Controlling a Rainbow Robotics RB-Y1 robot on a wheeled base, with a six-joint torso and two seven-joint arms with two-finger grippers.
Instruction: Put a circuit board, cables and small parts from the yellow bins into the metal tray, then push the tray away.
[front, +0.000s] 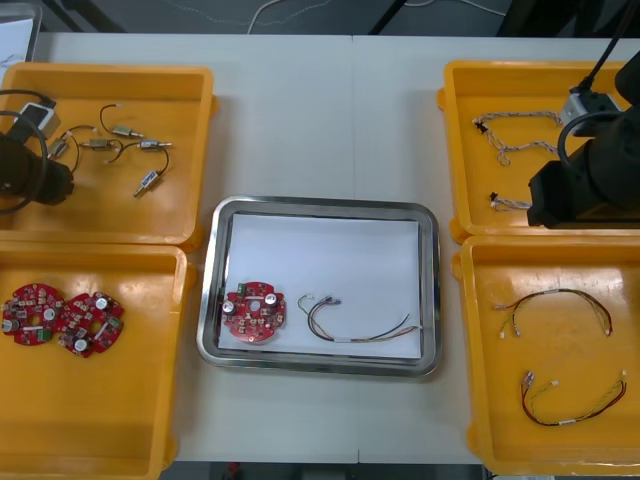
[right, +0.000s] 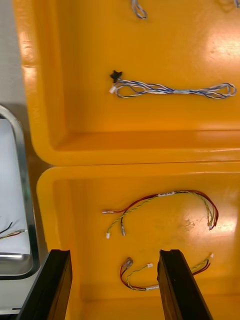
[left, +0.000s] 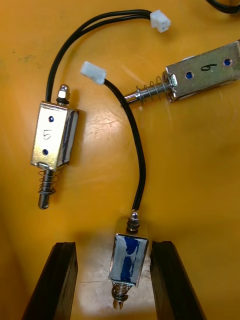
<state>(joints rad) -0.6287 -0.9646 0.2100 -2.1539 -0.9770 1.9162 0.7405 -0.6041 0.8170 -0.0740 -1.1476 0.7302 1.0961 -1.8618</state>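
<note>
My left gripper (left: 114, 246) is open low over the far left yellow bin (front: 195, 100), its fingers either side of a small metal part (left: 129, 260) with a blue mark and a black lead. Two more small metal parts (left: 52, 137) (left: 205, 75) lie just beyond it. My right gripper (right: 115, 252) is open above the right-hand bins, with a red and yellow cable (right: 145, 280) showing between its fingers and a blue and white cable (right: 170, 90) farther off. The metal tray (front: 430, 290) holds a round red circuit board (front: 253, 312) and a red and yellow cable (front: 350, 322).
The near left bin (front: 150, 420) holds two circuit boards (front: 30, 312) (front: 90, 322). The far right bin (front: 460, 150) holds blue and white cables (front: 515, 120); the near right bin (front: 480, 400) holds two red and yellow cables (front: 555, 300) (front: 570, 400). The left arm (front: 30, 170) and right arm (front: 590, 180) hang over the far bins.
</note>
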